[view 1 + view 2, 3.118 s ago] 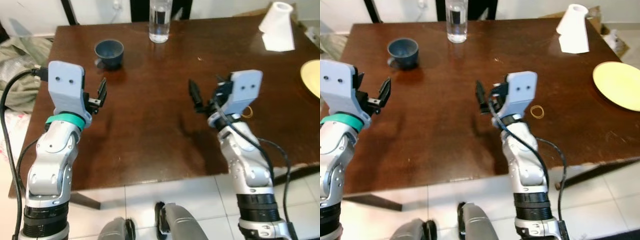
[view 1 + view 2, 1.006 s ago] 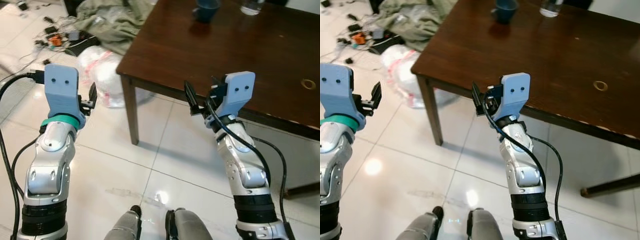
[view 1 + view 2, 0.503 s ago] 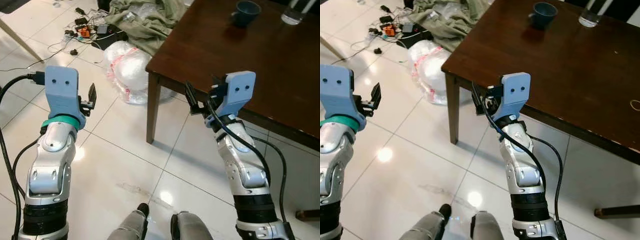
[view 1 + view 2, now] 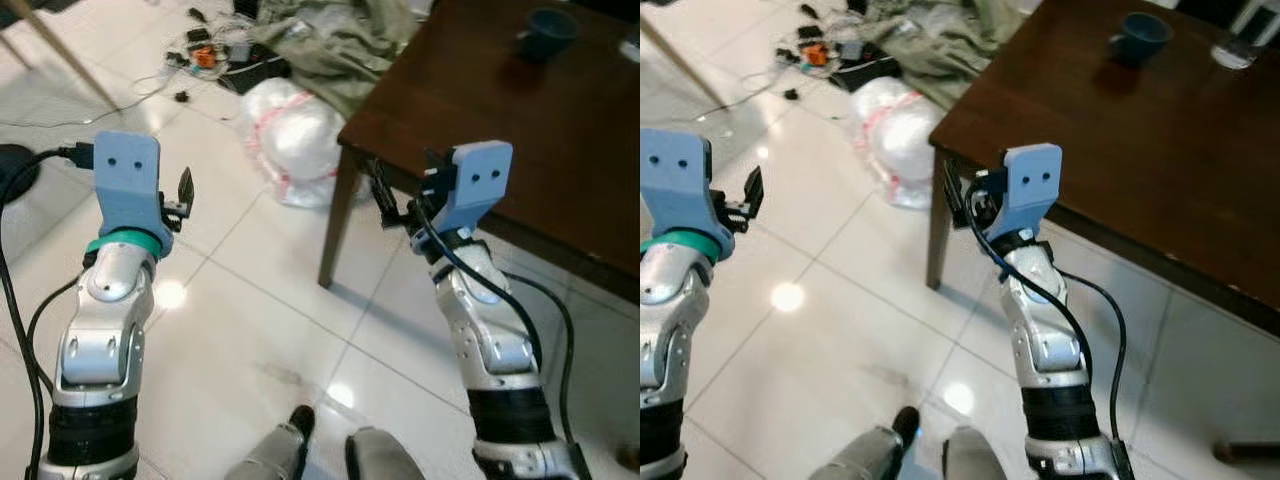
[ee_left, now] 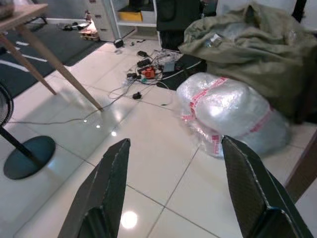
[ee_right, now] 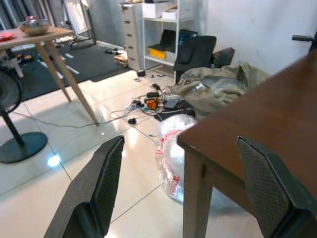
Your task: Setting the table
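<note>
The dark wooden table stands at the upper right, its near corner and one leg in front of me. A blue cup sits far back on it, with a clear glass at the frame's edge. My right gripper is open and empty, held just before the table's corner. Off to the left of the table, my left gripper is open and empty above the white tiled floor. Both wrist views show wide-spread black fingers with nothing between them.
A white plastic-wrapped bundle lies on the floor beside the table leg, with an olive cloth heap behind it. Cables and small items litter the tiles. A fan base and a light wooden table's legs stand further left.
The whole view has swung left: the table has slid toward the upper right and more floor shows. Both grippers stay open and have moved and turned with the view.
</note>
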Available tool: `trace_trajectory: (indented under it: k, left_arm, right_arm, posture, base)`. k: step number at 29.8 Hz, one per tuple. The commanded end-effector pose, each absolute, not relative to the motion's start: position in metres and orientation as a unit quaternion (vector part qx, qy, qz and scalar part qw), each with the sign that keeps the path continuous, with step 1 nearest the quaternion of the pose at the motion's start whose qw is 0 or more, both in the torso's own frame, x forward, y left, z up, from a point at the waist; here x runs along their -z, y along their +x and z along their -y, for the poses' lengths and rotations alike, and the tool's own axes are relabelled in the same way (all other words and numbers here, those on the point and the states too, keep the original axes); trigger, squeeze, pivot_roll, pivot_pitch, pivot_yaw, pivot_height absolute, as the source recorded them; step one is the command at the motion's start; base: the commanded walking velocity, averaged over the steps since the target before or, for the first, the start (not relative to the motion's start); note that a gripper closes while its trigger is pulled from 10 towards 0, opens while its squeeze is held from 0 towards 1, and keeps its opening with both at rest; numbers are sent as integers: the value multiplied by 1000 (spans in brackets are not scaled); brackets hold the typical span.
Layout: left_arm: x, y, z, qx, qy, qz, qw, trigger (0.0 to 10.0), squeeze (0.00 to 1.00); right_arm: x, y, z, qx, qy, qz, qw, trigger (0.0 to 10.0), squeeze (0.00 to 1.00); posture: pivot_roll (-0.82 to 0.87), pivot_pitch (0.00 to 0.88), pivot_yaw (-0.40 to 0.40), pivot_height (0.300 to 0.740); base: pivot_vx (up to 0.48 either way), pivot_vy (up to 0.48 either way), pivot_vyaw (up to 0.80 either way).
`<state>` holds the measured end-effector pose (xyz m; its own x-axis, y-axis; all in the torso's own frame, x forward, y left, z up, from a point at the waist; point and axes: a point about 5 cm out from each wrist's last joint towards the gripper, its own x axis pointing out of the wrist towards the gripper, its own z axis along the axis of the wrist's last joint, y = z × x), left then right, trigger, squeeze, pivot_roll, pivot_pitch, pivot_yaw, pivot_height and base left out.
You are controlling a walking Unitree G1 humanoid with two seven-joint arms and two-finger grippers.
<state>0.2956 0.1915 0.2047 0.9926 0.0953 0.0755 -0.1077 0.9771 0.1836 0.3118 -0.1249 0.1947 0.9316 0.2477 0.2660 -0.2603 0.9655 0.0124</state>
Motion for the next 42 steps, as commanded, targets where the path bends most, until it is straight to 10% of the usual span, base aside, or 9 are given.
trace_trajectory:
  k: [1,42]
  left_arm:
    - [-199,295,-195,-59,103,18,993,10000,0]
    - [-193,300,-205,-106,100,-3,989,10000,0]
  right_arm:
    - [-192,311,125,-125,28,128,983,10000,0]
    - [-192,312,128,-114,34,126,985,10000,0]
  posture:
    - [-95,67,22,740]
    - [-101,68,17,740]
  base:
    - [0,0,800]
    - [107,0,628]
